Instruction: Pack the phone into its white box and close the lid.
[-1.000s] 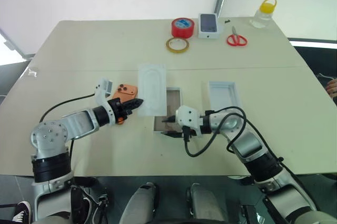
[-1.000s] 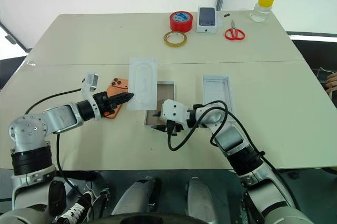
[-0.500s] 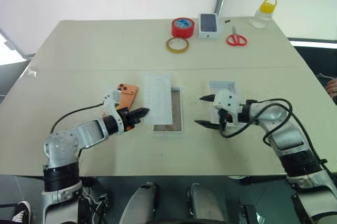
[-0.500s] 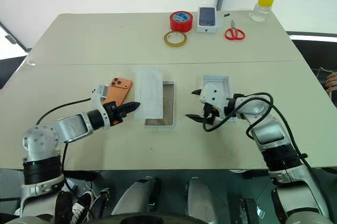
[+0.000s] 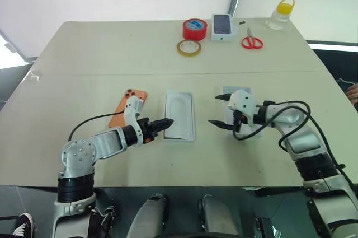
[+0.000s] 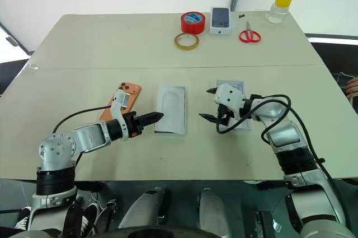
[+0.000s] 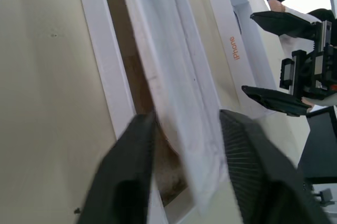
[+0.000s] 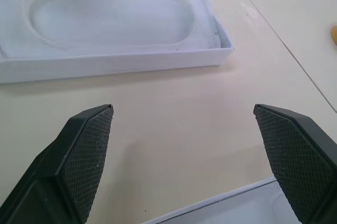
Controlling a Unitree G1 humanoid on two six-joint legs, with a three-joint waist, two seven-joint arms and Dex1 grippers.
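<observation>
Phone left of white box

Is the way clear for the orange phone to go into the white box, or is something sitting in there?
Not clear. A white moulded tray lies across the top of the white box, covering its opening. The phone lies face down on the table beside the box. The left gripper is open at the tray's near corner; the right gripper is open and empty.
</observation>
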